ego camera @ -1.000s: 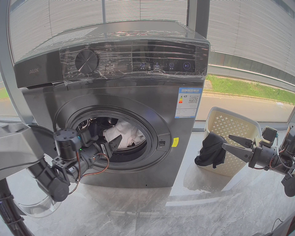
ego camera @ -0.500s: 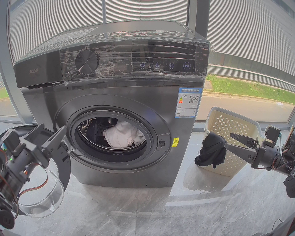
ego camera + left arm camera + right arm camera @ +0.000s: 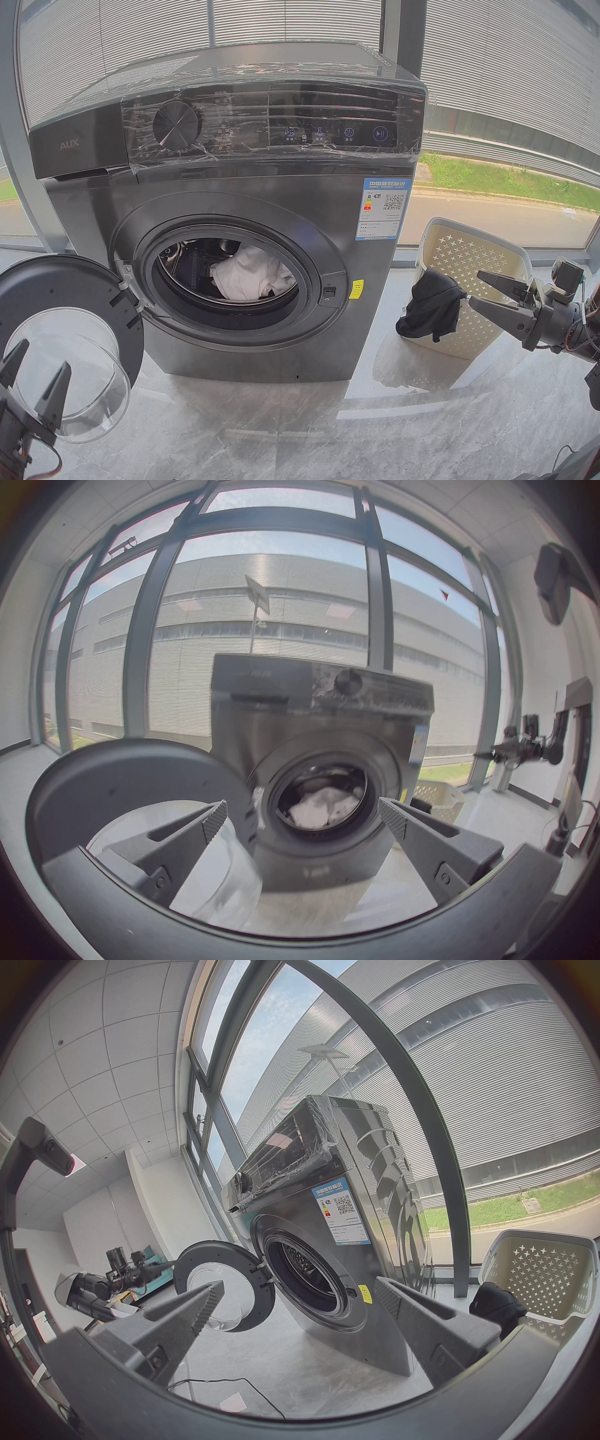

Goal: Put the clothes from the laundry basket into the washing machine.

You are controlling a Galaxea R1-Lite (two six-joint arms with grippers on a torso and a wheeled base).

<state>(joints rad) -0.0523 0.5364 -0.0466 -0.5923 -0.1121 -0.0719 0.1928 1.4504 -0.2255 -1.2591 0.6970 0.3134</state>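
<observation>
Glossy metal washing machine [image 3: 250, 194]; laundry basket [image 3: 462, 250] perhaps plastic.

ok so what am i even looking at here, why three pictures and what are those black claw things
It is a two-armed robot loading laundry. The head view comes from a camera on its head, looking down at a front-loading washing machine with its door swung open. The black claws are its grippers: the left gripper is low beside the door, and the right gripper is by the laundry basket. Both are open and hold nothing. The other two pictures come from a camera on each wrist, looking out between that arm's own two fingers at the same room. A white garment lies in the drum, and a black garment hangs over the basket's rim. Machine and basket stand on a grey floor.
</observation>
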